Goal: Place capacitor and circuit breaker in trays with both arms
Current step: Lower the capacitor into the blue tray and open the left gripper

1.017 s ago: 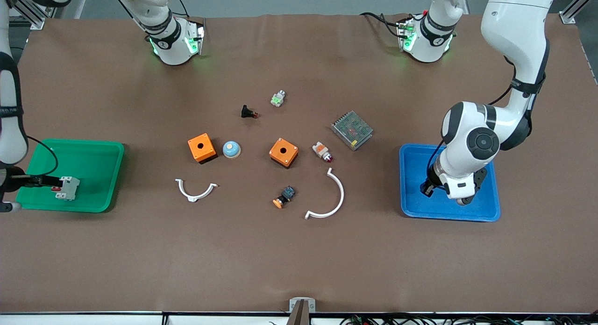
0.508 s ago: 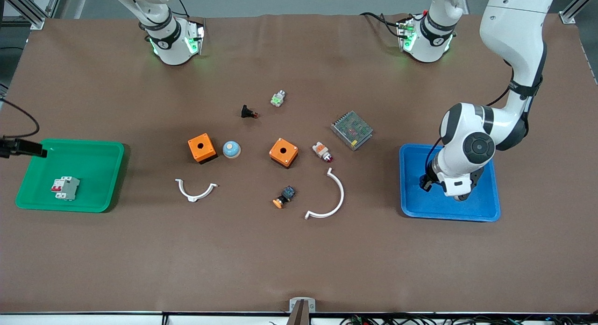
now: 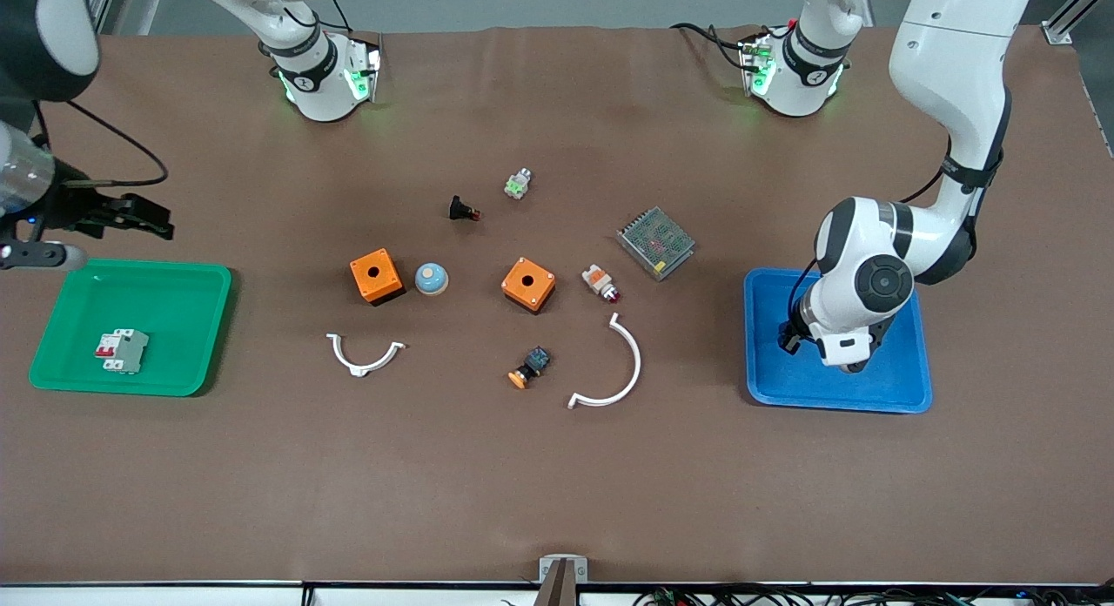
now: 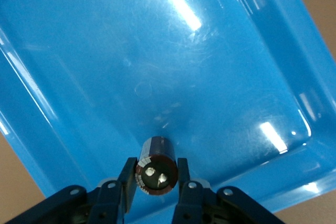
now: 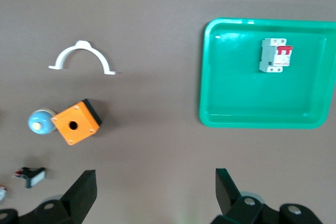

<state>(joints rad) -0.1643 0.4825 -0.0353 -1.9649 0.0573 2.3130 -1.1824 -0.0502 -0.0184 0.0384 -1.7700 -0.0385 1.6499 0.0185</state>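
Left gripper (image 4: 153, 190) over glossy blue plastic tray (image 3: 905, 388), clamped on tiny black cylindrical capacitor (image 4: 155, 167), seemingly not touching the floor. White-grey circuit breaker (image 3: 121, 351) lies in green tray (image 3: 187, 284). Right gripper (image 3: 144, 219) spread wide, above bare table beside it.

Between my black left fingers (image 4: 122, 190), the capacitor (image 4: 155, 166) shows dark, possibly brownish, with a whitish end mark, over the glossy blue tray (image 4: 220, 77). The circuit breaker (image 3: 121, 351) is white-grey with red levers in the green tray (image 3: 174, 297). Brown covers the table (image 3: 557, 484).
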